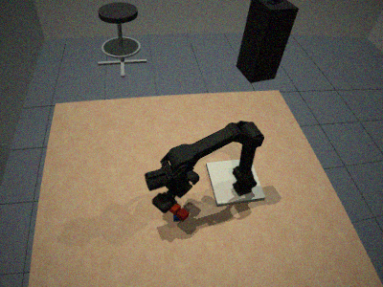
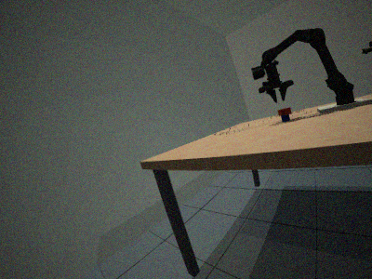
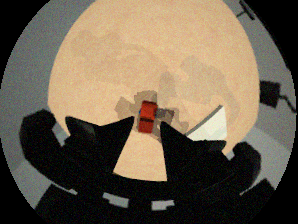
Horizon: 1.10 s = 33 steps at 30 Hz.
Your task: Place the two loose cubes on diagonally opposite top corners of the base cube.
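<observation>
The blue base cube [image 1: 176, 218] [image 2: 285, 119] stands on the table, mostly covered from above. Two red cubes rest on top of it, side by side. One red cube [image 1: 175, 209] [image 3: 148, 109] looks more orange in the top view; the other red cube [image 1: 183, 214] [image 3: 146, 125] is beside it. Both look about level in the exterior view. A dark band shows between them in the wrist view, but the gap's size cannot be told. My gripper [image 2: 279, 99] [image 3: 147, 121] is open and empty, above the cubes and clear of them.
The arm's white base plate [image 1: 219, 184] [image 3: 212, 128] lies on the table [image 1: 105, 143] [image 2: 232, 141], to the right of the cubes. A stool [image 1: 118, 12] and a dark cabinet [image 1: 267, 40] stand on the floor beyond the table.
</observation>
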Available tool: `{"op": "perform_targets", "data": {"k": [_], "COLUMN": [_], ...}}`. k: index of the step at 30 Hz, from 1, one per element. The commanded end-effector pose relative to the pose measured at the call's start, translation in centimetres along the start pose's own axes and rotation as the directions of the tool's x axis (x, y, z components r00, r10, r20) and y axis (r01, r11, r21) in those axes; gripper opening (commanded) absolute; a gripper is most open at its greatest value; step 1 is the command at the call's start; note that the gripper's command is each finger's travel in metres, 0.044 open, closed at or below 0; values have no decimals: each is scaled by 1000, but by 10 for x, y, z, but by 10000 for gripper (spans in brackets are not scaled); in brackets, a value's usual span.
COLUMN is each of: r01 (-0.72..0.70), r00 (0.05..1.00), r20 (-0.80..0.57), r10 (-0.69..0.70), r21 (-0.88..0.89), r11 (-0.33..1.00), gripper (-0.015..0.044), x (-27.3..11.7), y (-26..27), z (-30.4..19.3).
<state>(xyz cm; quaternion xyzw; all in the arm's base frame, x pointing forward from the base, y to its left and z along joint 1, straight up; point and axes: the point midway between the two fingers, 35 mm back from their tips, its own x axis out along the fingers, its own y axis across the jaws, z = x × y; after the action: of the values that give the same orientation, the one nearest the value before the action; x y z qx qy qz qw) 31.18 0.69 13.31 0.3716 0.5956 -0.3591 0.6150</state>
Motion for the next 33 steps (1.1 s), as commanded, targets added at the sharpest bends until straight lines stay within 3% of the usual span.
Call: {"op": "perform_targets", "data": {"k": [1,5,13,24,33], "r01": [-3,-3,-3,-7,-7], "r00": [1000,1000,1000,1000,1000], "r20": [1,1,1,-13,-13], "r10": [3,3,3,7,7], "r21": [0,0,0,0,0], "r11": [1000,1000,1000,1000,1000], "gripper": [205,205,400,400,400], "x": [-7,-10,-15,-18,-18], "y": [0,0,1,35,35], "z": [0,0,-2,-137,-140]}}
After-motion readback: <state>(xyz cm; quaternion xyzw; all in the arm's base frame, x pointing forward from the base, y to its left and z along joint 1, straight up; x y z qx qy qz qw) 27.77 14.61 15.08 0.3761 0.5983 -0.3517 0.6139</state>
